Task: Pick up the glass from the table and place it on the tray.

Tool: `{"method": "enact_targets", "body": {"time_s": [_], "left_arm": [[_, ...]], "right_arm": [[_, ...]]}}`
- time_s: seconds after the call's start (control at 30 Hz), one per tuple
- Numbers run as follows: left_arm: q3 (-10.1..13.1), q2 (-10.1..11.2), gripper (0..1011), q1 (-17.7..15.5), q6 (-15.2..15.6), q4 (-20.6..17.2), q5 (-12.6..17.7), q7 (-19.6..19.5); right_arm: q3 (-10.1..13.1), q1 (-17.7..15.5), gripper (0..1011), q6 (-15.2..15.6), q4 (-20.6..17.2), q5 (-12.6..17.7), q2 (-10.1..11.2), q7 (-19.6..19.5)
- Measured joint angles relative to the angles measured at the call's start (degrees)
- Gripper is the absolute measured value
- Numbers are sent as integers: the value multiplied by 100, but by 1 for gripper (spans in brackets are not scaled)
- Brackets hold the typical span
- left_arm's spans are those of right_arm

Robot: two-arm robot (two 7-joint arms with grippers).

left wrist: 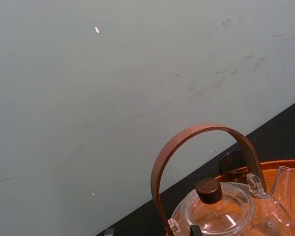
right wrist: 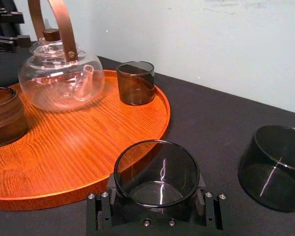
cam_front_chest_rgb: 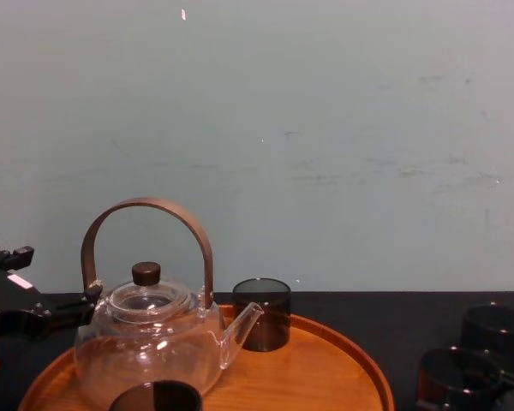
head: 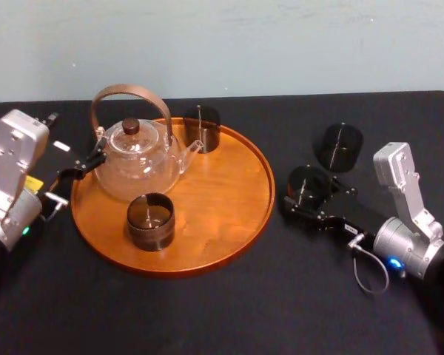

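Far left, the left gripper (head: 85,164) sits parked at the tray's edge beside the teapot (head: 140,159). The tray (head: 229,222) already holds two dark tumblers (head: 150,220), with bare wood on its right half. Now the action: the right gripper (head: 311,194) has the glass (head: 308,183) between its jaws, which look pressed against its wall, and the glass seems to be resting on the table (head: 207,318), just right of the tray. I'd call this the grasp step. Next I need a straight lift over the rim, then leftward, leaving the spare tumbler (head: 338,146) behind untouched.
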Motion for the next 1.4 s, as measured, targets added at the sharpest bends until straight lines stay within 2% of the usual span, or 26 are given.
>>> {"method": "enact_targets", "body": {"time_s": [0.87,1.1,1.4], "left_arm": [[0,0,1001,0,0,0,0,0],[0,0,1001,0,0,0,0,-1],[0,0,1001,0,0,0,0,0]], "right_arm": [[-102,-143,900,211,-1001,-173,248,-83],[-204,-10,900,258,-1003,-199,215,-32],[-487,289,900,248,-812,-243,21,129]]}}
